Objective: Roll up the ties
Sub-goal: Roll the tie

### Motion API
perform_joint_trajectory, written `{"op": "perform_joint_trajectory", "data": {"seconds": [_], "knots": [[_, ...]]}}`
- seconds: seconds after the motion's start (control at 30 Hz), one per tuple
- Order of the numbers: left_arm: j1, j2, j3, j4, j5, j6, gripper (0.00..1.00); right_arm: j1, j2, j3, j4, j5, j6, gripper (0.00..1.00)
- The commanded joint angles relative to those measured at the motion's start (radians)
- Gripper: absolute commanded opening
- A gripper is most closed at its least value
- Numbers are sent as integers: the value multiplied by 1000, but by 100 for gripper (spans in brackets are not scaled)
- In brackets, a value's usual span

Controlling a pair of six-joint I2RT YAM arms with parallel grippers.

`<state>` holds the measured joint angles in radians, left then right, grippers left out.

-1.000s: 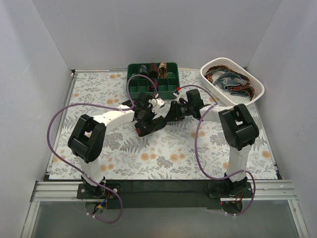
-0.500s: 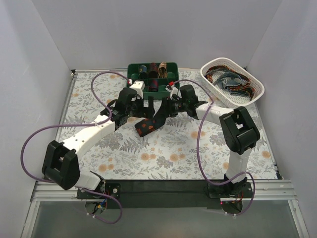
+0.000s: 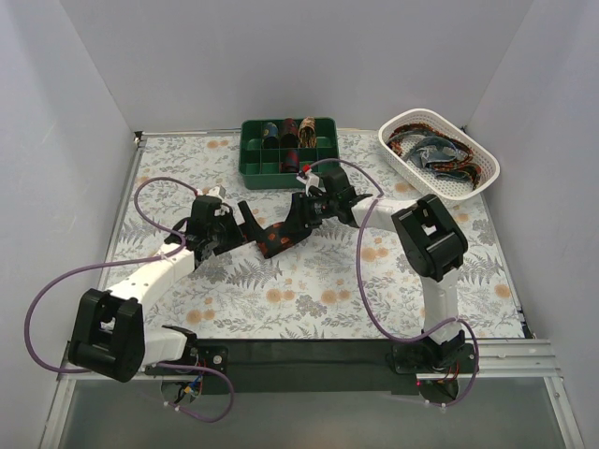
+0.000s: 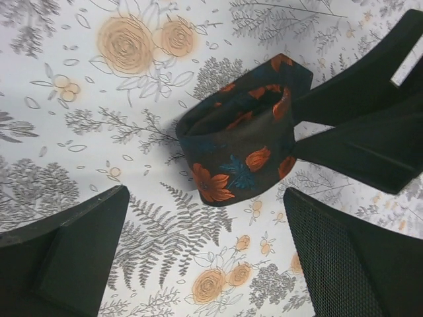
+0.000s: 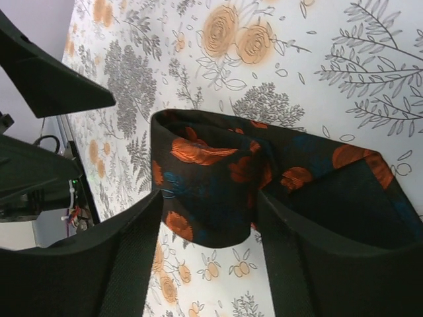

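1 tie [image 3: 274, 241], dark with orange flowers and blue leaves, sits as a loose coil near the middle of the floral worktop [image 3: 393, 271], its free end lying flat toward the right arm. The right fingers [image 5: 132, 264] stand partly spread on either side of the coil and touch its sides. Whether they squeeze it I cannot tell. The left fingers [image 4: 73, 244] are spread wide just beside the coil, clear of it, facing the right ones. Farther back, a green compartment tray [image 3: 285, 181] holds several rolled ties [image 3: 288, 131]. At the rear right, well apart, a white basket [image 3: 410, 173] holds loose ties [image 3: 435, 150].
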<state>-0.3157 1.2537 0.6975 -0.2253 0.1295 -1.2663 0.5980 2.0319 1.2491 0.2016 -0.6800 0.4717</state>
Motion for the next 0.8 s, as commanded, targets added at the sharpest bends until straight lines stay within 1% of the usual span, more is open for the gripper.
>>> {"op": "perform_joint_trajectory", "data": {"seconds": [0.0, 0.07, 0.2, 0.23, 0.3, 0.37, 0.4, 0.5, 0.77], "knots": [[6, -1, -19, 79, 93, -56, 98, 2, 21, 50, 10, -4, -4, 53], [6, 22, -33, 93, 119, -64, 98, 0, 36, 58, 9, -6, -5, 51], [6, 49, -56, 141, 156, -74, 98, 0, 54, 67, 9, -12, -7, 43], [6, 55, -59, 148, 163, -79, 98, 0, 59, 69, 10, -13, -2, 37], [4, 73, -69, 165, 173, -82, 98, -1, 67, 73, 9, -21, 1, 29], [4, 84, -76, 176, 179, -84, 98, -6, 77, 81, 9, -27, 8, 27], [4, 93, -78, 185, 182, -85, 98, -6, 82, 82, 9, -32, 11, 24], [4, 102, -93, 216, 182, -94, 98, -10, 97, 92, 9, -46, 28, 21], [4, 161, -119, 314, 188, -128, 98, -10, 148, 111, 9, -82, 54, 22]]}}
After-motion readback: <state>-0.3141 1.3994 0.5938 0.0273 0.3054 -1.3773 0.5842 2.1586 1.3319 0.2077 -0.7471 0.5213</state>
